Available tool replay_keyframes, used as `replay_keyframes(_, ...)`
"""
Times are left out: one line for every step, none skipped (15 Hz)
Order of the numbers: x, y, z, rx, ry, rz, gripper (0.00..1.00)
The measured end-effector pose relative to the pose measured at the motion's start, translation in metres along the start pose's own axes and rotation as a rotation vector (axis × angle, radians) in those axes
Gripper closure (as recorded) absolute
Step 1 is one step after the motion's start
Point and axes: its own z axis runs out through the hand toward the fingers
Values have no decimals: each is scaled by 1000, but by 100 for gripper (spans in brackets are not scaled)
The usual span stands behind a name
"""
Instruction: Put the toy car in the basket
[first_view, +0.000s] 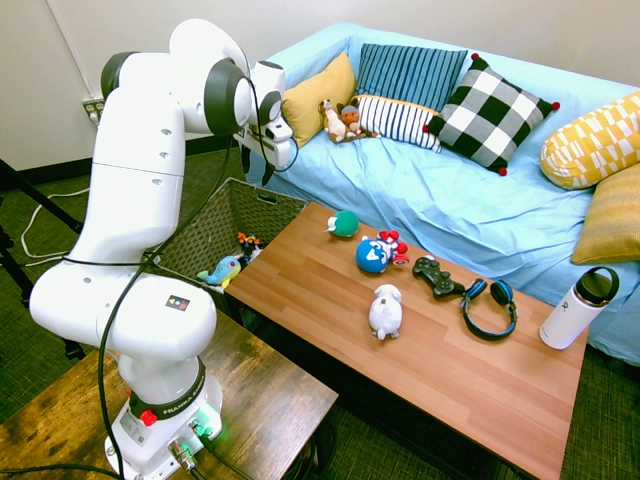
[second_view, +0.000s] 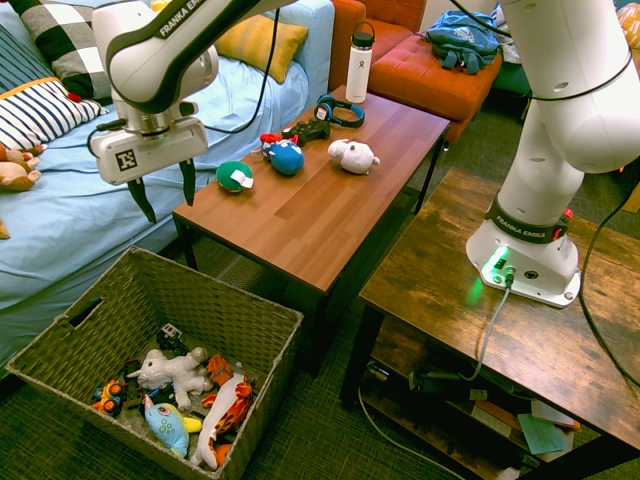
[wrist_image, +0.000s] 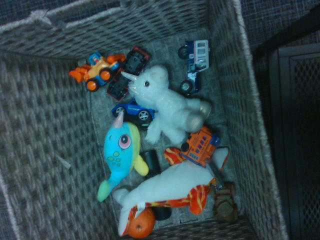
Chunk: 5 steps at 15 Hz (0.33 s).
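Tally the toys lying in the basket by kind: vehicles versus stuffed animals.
Toy vehicles: 6 (toy car, orange digger, red-black car, blue-white truck, blue car, brown car)
Stuffed animals: 3 (white unicorn, blue narwhal, white-orange fish)
Total: 9 in the basket

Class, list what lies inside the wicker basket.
Inside the basket: the orange toy car, a white unicorn plush, a blue narwhal plush, a white-and-orange plush and several small vehicles. Anything beneath the plushes is hidden.
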Motion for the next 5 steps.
replay_keyframes(15,14,-3,22,1,14,0)
replay_keyframes(33,29,-9,51,2,28,0)
replay_keyframes(52,45,-15,94,0,41,0)
replay_keyframes(71,64,-18,140,-2,49,0)
replay_keyframes(88,84,-18,190,-9,51,0)
